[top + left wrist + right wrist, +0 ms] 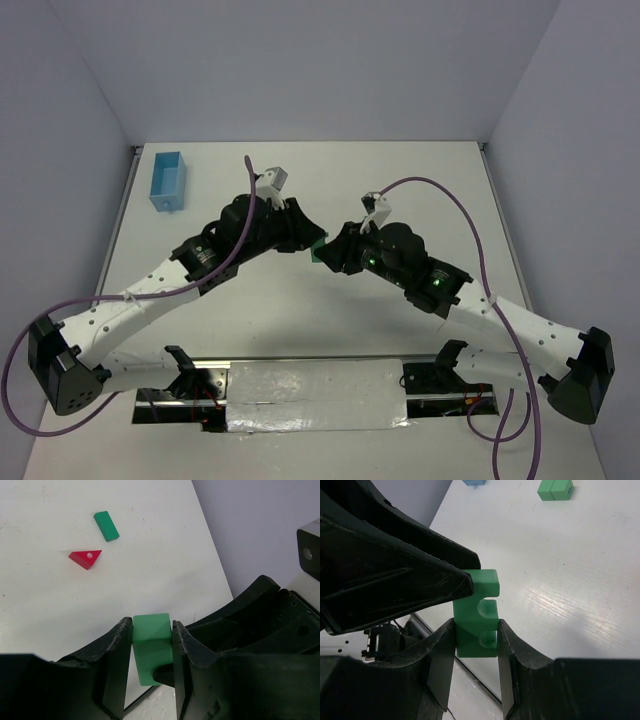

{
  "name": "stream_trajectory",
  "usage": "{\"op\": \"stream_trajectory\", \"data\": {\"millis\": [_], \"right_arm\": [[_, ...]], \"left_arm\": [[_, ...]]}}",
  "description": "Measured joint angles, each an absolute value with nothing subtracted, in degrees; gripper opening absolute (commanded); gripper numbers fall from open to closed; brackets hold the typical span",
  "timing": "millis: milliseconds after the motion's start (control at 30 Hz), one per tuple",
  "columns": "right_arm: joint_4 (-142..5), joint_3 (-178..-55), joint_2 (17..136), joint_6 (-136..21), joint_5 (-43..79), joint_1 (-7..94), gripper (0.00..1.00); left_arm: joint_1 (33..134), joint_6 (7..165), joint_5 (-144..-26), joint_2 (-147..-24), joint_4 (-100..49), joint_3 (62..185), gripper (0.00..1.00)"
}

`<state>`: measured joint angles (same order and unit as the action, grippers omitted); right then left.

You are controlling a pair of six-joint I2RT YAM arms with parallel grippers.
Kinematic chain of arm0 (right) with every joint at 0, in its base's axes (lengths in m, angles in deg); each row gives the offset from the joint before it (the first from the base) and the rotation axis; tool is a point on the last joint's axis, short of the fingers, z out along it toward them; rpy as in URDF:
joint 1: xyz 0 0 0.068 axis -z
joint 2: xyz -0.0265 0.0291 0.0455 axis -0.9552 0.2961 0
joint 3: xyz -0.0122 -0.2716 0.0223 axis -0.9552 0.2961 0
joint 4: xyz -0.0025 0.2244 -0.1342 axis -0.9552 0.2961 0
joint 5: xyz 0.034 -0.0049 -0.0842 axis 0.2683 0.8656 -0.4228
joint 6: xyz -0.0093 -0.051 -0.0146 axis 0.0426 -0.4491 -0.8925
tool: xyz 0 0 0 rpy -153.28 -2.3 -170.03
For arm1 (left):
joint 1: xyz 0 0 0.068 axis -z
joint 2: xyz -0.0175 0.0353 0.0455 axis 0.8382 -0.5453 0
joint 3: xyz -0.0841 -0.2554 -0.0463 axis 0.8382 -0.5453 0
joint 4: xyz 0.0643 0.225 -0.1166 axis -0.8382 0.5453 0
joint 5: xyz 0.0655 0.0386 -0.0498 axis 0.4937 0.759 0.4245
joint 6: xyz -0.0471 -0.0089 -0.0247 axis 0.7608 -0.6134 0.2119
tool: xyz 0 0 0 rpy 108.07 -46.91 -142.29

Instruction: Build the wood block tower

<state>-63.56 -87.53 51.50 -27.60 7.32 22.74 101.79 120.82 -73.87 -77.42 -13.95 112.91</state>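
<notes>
A: Big to small, go.
B: White table [400,190]. The left arm [140,290] and right arm [520,330] meet mid-table. Blue box [167,182] at the far-left corner, not part of the tower.
A: Claws?
B: Right claw [476,630] is clamped on one end of a green block [482,587]. Left claw [152,630] has both jaws flush on the other end, so it's gripping too. Two-handed hold.
A: Where's the block?
B: Between the two claws, around the table's centre. Looks lifted off the surface, can't confirm.
A: Handling?
B: Painted wood, I'd judge: light, stiff, won't crush, paint maybe a bit slick. Hold it by the flat parallel sides. Keep off the face with the two round notches.
A: Orientation?
B: Long axis runs roughly upright, left claw above the right. In the right wrist view the notched face points to the picture's right.
A: Loose pieces?
B: Red wedge [86,558] lying flat, with a thin green piece [106,526] near it, not touching. Also a green pair [555,489], two blocks touching side by side, well away from the claws.
</notes>
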Motion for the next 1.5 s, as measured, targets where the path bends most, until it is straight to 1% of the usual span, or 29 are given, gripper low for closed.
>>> {"op": "stream_trajectory", "data": {"millis": [33, 100, 133, 200, 233, 300, 367, 433, 500, 533, 567, 600, 633, 667, 700, 767, 800, 867, 967, 1000, 1033, 1067, 1100, 1133, 1167, 1200, 1233, 1267, 1500], "right_arm": [[-63.58, -87.62, 51.69, -27.54, 7.11, 22.67, 0.18], [-63.80, -87.77, 52.24, -27.34, 6.54, 22.45, 0.18], [-63.82, -87.90, 52.54, -27.25, 6.25, 22.36, 0.18], [-63.82, -87.99, 53.16, -27.01, 5.86, 22.21, 0.18], [-63.82, -87.99, 53.44, -26.84, 5.71, 22.12, 0.18], [-63.82, -87.99, 53.94, -26.75, 5.55, 22.01, 0.18], [-63.82, -88.10, 54.25, -26.58, 5.31, 21.91, 0.18], [-63.80, -88.25, 54.27, -26.56, 5.01, 21.91, 0.18], [-63.84, -88.32, 54.27, -26.53, 4.61, 21.88, 0.17], [-63.84, -88.32, 54.27, -26.53, 4.55, 21.86, 0.17], [-63.82, -88.32, 54.27, -26.53, 4.42, 21.84, 0.16], [-63.82, -88.32, 54.27, -26.53, 4.29, 21.77, 0.16], [-63.82, -88.32, 54.27, -26.53, 4.13, 21.75, 0.16], [-63.80, -88.32, 54.27, -26.53, 3.89, 21.75, 0.16], [-63.73, -88.32, 54.27, -26.53, 3.67, 21.75, 0.16], [-64.06, -88.40, 54.27, -26.56, 3.11, 21.73, 0.16], [-64.02, -88.60, 54.27, -26.60, 3.00, 21.66, 0.16], [-63.95, -88.82, 54.36, -26.64, 2.67, 21.62, 0.16], [-63.95, -89.04, 54.66, -26.69, 2.41, 21.53, 0.16], [-63.97, -89.04, 54.66, -26.69, 2.38, 21.53, 0.16], [-63.99, -89.04, 54.66, -26.69, 2.34, 21.53, 0.18], [-64.02, -89.04, 54.66, -26.69, 2.32, 21.51, 0.21], [-64.04, -89.04, 54.66, -26.71, 2.32, 21.51, 0.27], [-64.13, -89.04, 54.64, -26.73, 2.28, 21.42, 0.46], [-64.37, -89.04, 54.64, -26.80, 2.30, 21.40, 0.59], [-64.52, -89.01, 54.53, -26.84, 2.45, 21.38, 0.83], [-64.74, -88.71, 54.21, -26.88, 2.80, 21.38, 0.89], [-65.28, -88.10, 53.48, -27.25, 3.22, 21.38, 0.99], [-64.56, -86.83, 43.91, -29.57, 10.80, 24.64, 0.98]], "left_arm": [[101.79, 120.84, -73.85, -77.42, -14.04, 112.88, 0.35], [101.73, 120.95, -74.03, -77.46, -14.26, 112.64, 0.34], [101.66, 120.97, -74.00, -77.46, -14.37, 112.47, 0.29], [101.60, 120.95, -73.83, -77.46, -14.63, 111.99, 0.26], [101.55, 120.93, -73.76, -77.48, -14.65, 111.79, 0.20], [101.42, 120.84, -73.74, -77.51, -14.67, 111.44, 0.14], [101.33, 120.69, -73.74, -77.53, -14.67, 111.31, 0.04], [101.29, 120.60, -73.74, -77.53, -14.83, 111.31, 0.00], [101.29, 120.56, -73.76, -77.53, -15.11, 111.31, 0.00], [101.29, 120.56, -73.76, -77.53, -15.13, 111.31, 0.03], [101.29, 120.56, -73.76, -77.55, -15.11, 111.31, 0.10], [101.29, 120.56, -73.76, -77.59, -15.15, 111.31, 0.32], [101.29, 120.58, -73.76, -77.70, -15.22, 111.31, 0.42], [101.29, 120.60, -73.76, -77.88, -15.35, 111.31, 0.50], [101.27, 120.58, -73.76, -78.12, -15.53, 111.31, 0.55], [101.31, 120.80, -74.35, -78.56, -15.42, 111.31, 0.54], [101.44, 120.91, -74.68, -78.75, -15.26, 111.31, 0.45], [101.53, 120.95, -74.99, -78.93, -15.61, 111.31, 0.43], [101.47, 120.91, -74.94, -78.93, -15.68, 111.31, 0.25], [101.47, 120.91, -74.92, -78.93, -15.68, 111.31, 0.08], [101.47, 120.89, -74.92, -78.93, -15.70, 111.33, 0.03], [101.47, 120.84, -74.92, -78.93, -15.70, 111.33, 0.00], [101.47, 120.78, -74.90, -78.93, -15.68, 111.38, 0.00], [101.47, 120.62, -74.90, -78.93, -15.61, 111.46, 0.00], [101.47, 120.32, -74.90, -78.93, -15.48, 111.66, 0.00], [101.47, 119.36, -74.68, -78.93, -15.22, 111.97, 0.00], [101.36, 118.79, -74.60, -78.93, -14.81, 112.47, 0.00], [101.12, 116.89, -74.70, -78.93, -14.13, 113.30, 0.00], [99.98, 100.27, -80.98, -79.78, -6.81, 122.68, 0.00]]}}
